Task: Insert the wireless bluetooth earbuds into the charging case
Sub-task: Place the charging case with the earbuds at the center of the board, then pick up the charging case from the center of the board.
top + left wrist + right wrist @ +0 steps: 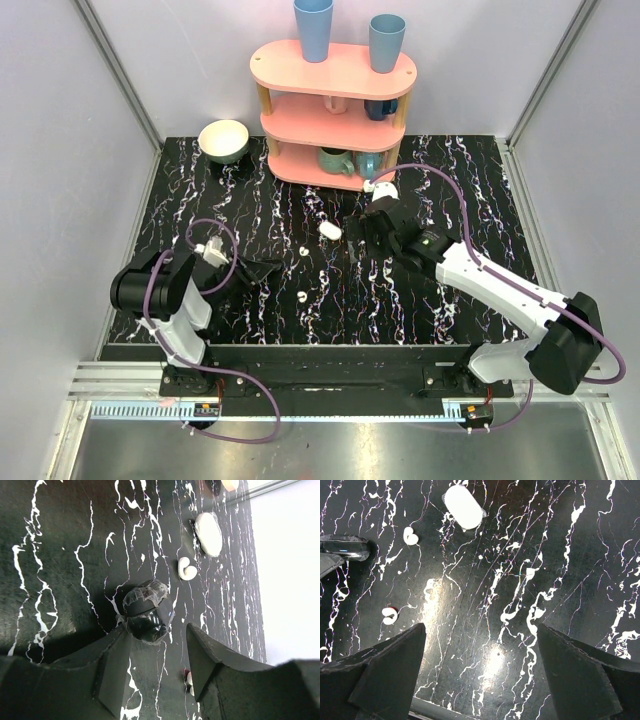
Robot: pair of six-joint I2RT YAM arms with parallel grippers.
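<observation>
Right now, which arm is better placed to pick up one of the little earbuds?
Probably the left: the left hand lies close beside one earbud, the other earbud just ahead. The right hand, wide open, is nearer the case.

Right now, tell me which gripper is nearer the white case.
Right. The right gripper is just beside the case; the left gripper is farther off at the near left.

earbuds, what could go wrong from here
The earbuds are tiny and loose on the glossy table; the left gripper could flick the near one away. The charging case looks shut, so nothing may fit in yet. The right gripper hangs open close by; the arms could clash.
</observation>
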